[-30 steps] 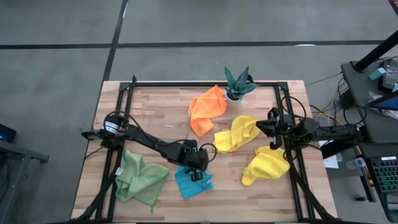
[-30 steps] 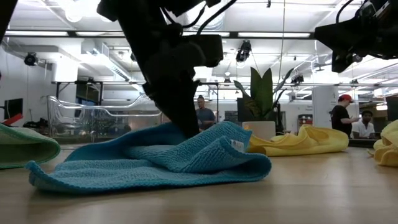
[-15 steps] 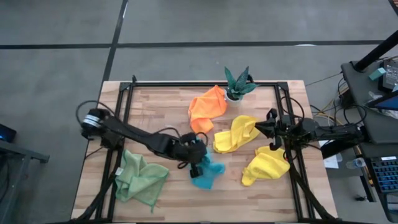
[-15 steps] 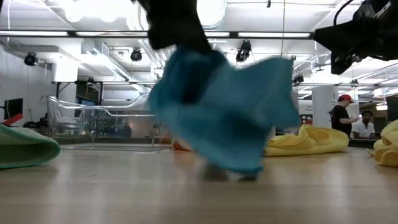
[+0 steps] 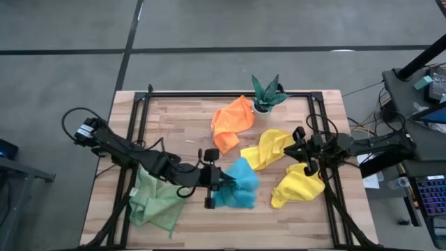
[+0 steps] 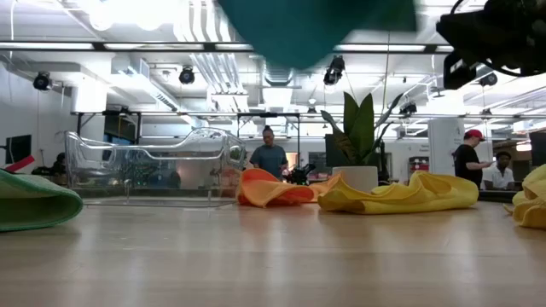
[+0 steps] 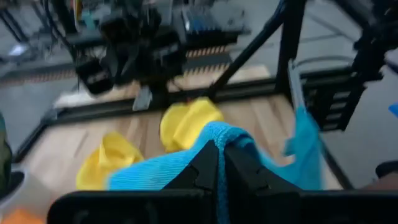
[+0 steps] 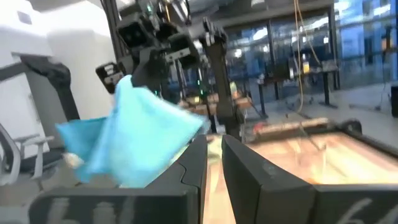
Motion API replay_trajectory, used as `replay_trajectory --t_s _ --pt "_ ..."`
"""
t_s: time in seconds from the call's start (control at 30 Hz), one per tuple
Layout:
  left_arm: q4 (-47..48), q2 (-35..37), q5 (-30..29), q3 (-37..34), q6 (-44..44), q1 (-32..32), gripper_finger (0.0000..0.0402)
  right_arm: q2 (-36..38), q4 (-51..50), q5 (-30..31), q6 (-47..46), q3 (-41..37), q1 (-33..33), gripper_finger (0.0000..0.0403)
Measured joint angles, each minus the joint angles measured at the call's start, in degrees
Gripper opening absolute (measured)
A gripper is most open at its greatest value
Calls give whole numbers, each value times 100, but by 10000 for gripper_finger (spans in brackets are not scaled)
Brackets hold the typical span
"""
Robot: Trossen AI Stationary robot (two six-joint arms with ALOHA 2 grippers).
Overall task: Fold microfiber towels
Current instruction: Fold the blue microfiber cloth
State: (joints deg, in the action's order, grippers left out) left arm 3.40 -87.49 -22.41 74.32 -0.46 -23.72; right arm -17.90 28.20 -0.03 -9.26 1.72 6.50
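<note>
My left fingers (image 7: 219, 163) clenched on blue towel (image 5: 238, 188), cloth draping beneath them clear of counter (image 5: 174, 125), likely to shake flat. Right fingers (image 8: 213, 163) nearly together, empty.

blue towel (image 7: 186, 163): nubbly matt cloth | table (image 5: 174, 122): pale smooth wood

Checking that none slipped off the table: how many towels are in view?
5. Orange towel beside the plant; one yellow towel mid-table; another yellow towel near the right gripper; green towel front left; blue towel held up by the left gripper.
</note>
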Motion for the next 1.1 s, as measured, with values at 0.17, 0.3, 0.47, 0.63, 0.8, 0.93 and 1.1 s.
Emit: replay_trajectory --t_s 0.17,0.3,0.47,0.63,0.8,0.93,1.1 --pt "172 29 -896 -109 13 -50 0 -426 666 -2 38 0 0 43" --pt "652 -36 -1747 -306 -840 -47 0 -574 823 -2 93 0 0 43" --pt "659 188 -2805 -321 -953 -262 0 -594 850 1 -46 0 0 43" --pt "704 158 -2202 -350 -976 -158 0 -623 1015 28 -57 126 0 43" --pt "557 154 -2508 -343 -1011 -136 0 -1063 921 44 197 759 2 43" --pt "505 145 -2610 -350 -1124 -51 0 -1760 632 8 580 1413 2 43" --pt "302 145 -2618 -348 -1120 -1 0 -2912 481 0 930 2247 6 43"
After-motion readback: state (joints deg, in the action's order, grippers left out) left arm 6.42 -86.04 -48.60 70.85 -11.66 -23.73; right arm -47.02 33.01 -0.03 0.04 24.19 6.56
